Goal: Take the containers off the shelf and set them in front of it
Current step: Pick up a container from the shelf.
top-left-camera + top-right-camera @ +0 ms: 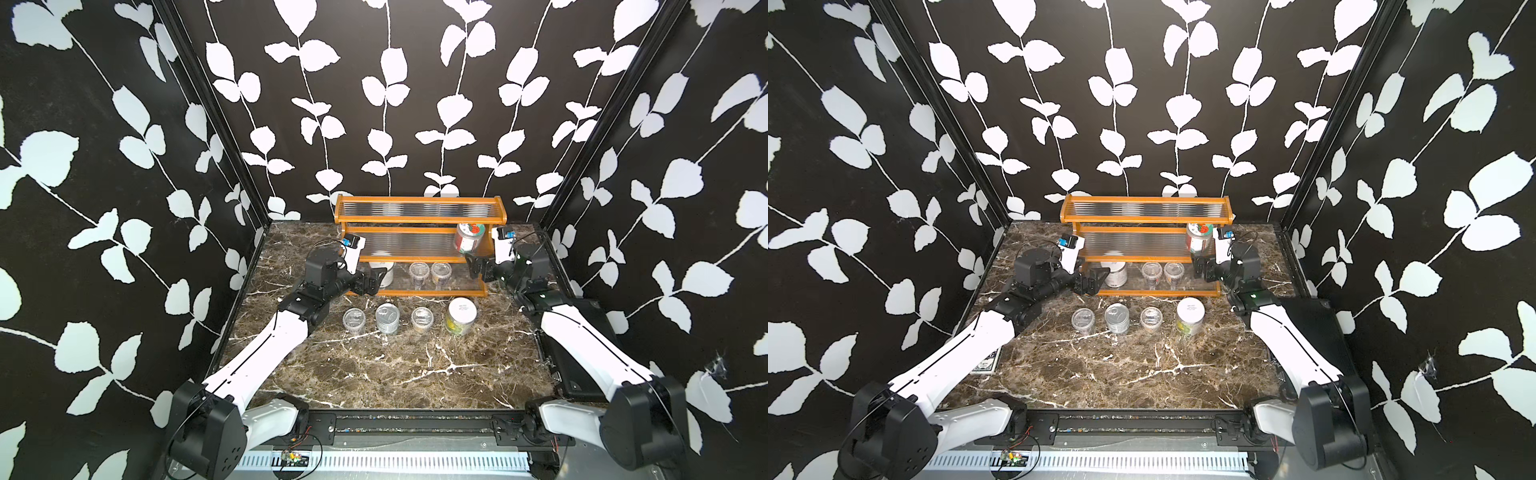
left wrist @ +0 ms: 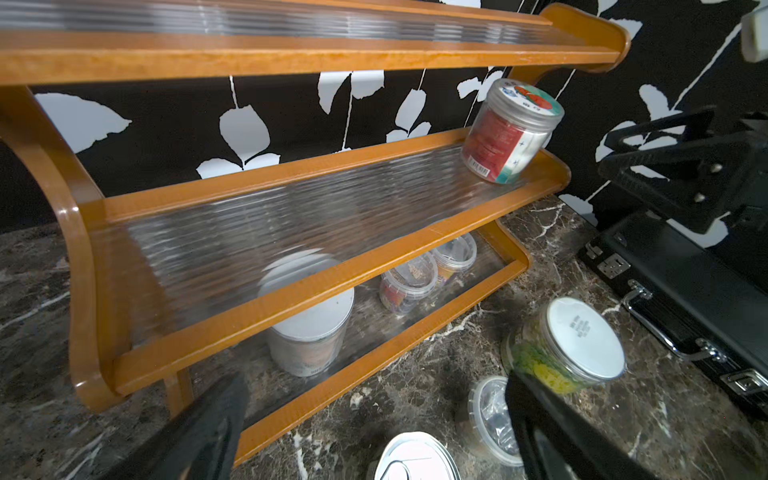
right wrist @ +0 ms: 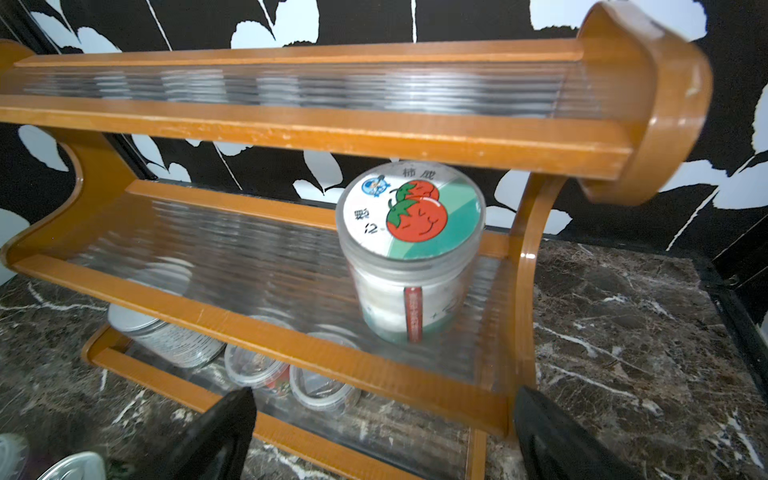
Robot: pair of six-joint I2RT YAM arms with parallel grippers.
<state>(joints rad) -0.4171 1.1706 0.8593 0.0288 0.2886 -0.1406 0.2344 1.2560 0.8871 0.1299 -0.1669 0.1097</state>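
Note:
The shelf [image 1: 415, 219] stands against the back wall. Its middle tier bears a tomato-lid jar [image 1: 468, 237] [image 3: 411, 249] at the right end. On the bottom tier stand a white-lid jar [image 1: 382, 268] [image 2: 307, 316] and two clear cups [image 1: 419, 272] [image 1: 440, 272]. In front of the shelf stand a clear cup [image 1: 354, 320], a silver tin can [image 1: 387, 318], another cup [image 1: 422, 319] and a yellow-green jar [image 1: 460, 316]. My left gripper [image 1: 373, 279] [image 2: 376, 382] is open beside the white-lid jar. My right gripper [image 1: 478, 268] [image 3: 384, 395] is open, just below and in front of the tomato-lid jar, holding nothing.
A black latched case [image 1: 582, 345] [image 2: 685, 282] lies along the table's right edge under the right arm. A black-and-white card box [image 1: 986, 361] peeks out beneath the left arm. Patterned walls close in the back and both sides.

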